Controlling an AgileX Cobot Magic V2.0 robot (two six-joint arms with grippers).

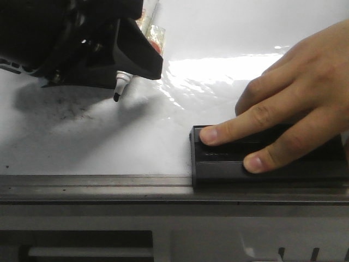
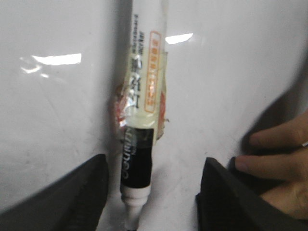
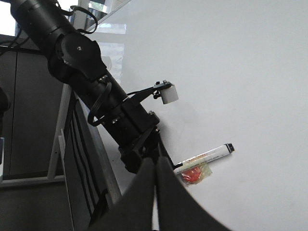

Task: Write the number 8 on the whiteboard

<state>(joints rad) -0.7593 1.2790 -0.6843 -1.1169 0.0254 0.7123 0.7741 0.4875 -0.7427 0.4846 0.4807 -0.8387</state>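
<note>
The whiteboard (image 1: 109,147) is glossy white with glare and a grey frame edge (image 1: 98,185). No number 8 shows on it, only a patch of faint black specks (image 1: 71,109). My left gripper (image 1: 103,49) hovers low over the board at the left. Its fingers (image 2: 86,187) stand wide apart, and a taped marker (image 2: 139,144) lies between them without touching either. The marker tip (image 1: 116,97) points down, at or just above the board. My right gripper (image 3: 155,162) is shut and empty, off the board, facing the left arm (image 3: 96,91) and the marker (image 3: 207,155).
A person's hand (image 1: 305,82) presses a black eraser (image 1: 218,169) onto the board at the front right, against the frame. The fingers also show in the left wrist view (image 2: 279,159), close to my left gripper's far finger.
</note>
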